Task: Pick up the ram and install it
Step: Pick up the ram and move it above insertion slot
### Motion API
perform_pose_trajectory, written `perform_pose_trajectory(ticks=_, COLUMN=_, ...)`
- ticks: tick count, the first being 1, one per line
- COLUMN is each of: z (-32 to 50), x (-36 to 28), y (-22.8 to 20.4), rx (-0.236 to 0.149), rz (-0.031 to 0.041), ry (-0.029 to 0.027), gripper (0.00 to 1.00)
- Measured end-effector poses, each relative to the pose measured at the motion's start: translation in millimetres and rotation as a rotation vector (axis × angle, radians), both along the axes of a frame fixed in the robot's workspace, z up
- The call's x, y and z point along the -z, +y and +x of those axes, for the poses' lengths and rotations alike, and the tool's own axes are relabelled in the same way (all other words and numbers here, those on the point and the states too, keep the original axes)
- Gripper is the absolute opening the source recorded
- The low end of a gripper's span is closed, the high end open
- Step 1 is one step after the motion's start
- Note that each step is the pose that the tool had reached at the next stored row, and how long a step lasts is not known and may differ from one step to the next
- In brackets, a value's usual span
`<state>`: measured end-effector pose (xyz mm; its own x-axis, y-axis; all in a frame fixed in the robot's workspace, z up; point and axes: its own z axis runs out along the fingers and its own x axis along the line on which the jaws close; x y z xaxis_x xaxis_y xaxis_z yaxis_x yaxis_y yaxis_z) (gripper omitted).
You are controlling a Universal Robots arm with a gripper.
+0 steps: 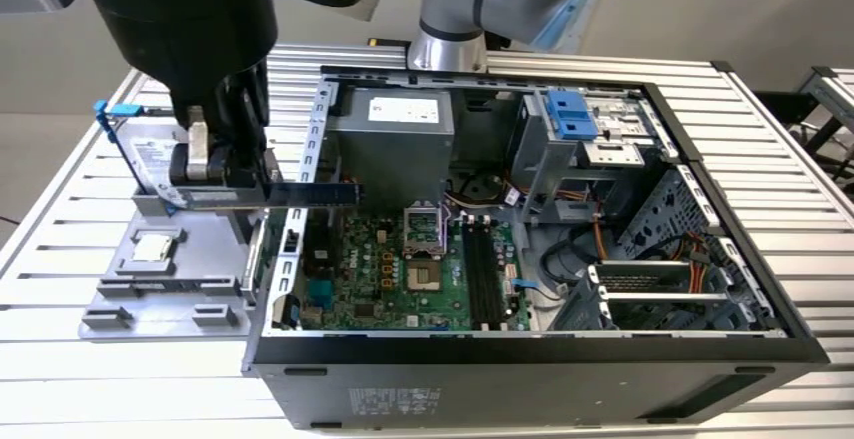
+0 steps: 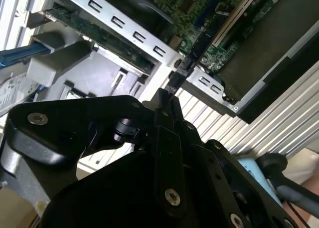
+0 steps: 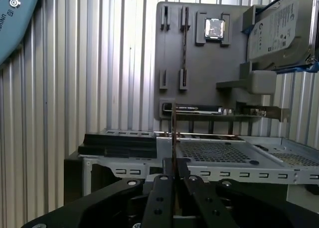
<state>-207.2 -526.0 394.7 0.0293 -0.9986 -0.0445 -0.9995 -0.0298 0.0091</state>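
My gripper [image 1: 222, 181] hangs over the grey parts holder [image 1: 160, 289], just outside the open computer case's wall on the exterior view's left. It is shut on the ram [image 1: 314, 194], a long thin dark stick held level, its free end reaching over the case wall. In the first wrist view the ram [image 3: 173, 133] shows edge-on, rising from between the black fingers [image 3: 160, 188]. The second wrist view has the ram [image 2: 182, 71] pointing from the gripper [image 2: 167, 103] toward the motherboard [image 2: 209, 18]. The long black memory slots [image 1: 481, 279] lie on the motherboard [image 1: 387, 269].
The holder carries a small square silver processor chip [image 1: 151, 247] and a silver hard drive in a blue frame [image 3: 281, 31]. An expansion card [image 3: 192, 109] stands in the holder. The case [image 1: 534, 359] contains a power supply [image 1: 394, 129], drive cage [image 1: 594, 129] and cables. The slatted table [image 1: 54, 359] surrounds it.
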Motion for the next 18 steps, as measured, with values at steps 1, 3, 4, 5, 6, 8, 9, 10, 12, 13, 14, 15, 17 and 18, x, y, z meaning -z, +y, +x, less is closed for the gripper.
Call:
perform_pose_trajectory(ticks=1, z=4.1, x=0.0, y=0.0, rx=0.0, rz=0.0, ry=0.0002, gripper=0.0)
perform_pose_trajectory(ticks=3, z=9.0, x=0.1, y=0.0, rx=0.0, rz=0.0001, ry=0.0, gripper=0.0)
perform_pose_trajectory(ticks=4, z=11.0, x=0.0, y=0.0, rx=0.0, rz=0.0, ry=0.0001, gripper=0.0)
perform_pose_trajectory(ticks=5, z=12.7, x=0.0, y=0.0, rx=0.0, rz=0.0001, ry=0.0001, gripper=0.0)
perform_pose_trajectory(ticks=6, z=14.7, x=0.0, y=0.0, rx=0.0, rz=0.0, ry=0.0001, gripper=0.0)
perform_pose_trajectory(ticks=8, z=22.0, x=0.0, y=0.0, rx=0.0, rz=0.0, ry=0.0002, gripper=0.0)
perform_pose_trajectory(ticks=9, z=23.8, x=0.0, y=0.0, rx=0.0, rz=0.0001, ry=0.0001, gripper=0.0)
perform_pose_trajectory(ticks=10, z=25.5, x=0.1, y=0.0, rx=0.0, rz=0.0002, ry=0.0001, gripper=0.0)
perform_pose_trajectory(ticks=12, z=28.3, x=0.0, y=0.0, rx=0.0, rz=0.0001, ry=0.0001, gripper=0.0)
perform_pose_trajectory(ticks=13, z=30.2, x=0.0, y=0.0, rx=0.0, rz=-0.0001, ry=0.0003, gripper=0.0)
perform_pose_trajectory(ticks=14, z=34.4, x=0.0, y=0.0, rx=0.0, rz=0.0, ry=0.0002, gripper=0.0)
perform_pose_trajectory(ticks=15, z=37.6, x=0.1, y=0.0, rx=0.0, rz=0.0002, ry=0.0003, gripper=0.0)
perform_pose_trajectory(ticks=17, z=41.3, x=0.0, y=0.0, rx=0.0, rz=0.0001, ry=0.0004, gripper=0.0)
perform_pose_trajectory(ticks=18, z=43.0, x=0.0, y=0.0, rx=0.0, rz=0.0, ry=0.0004, gripper=0.0)
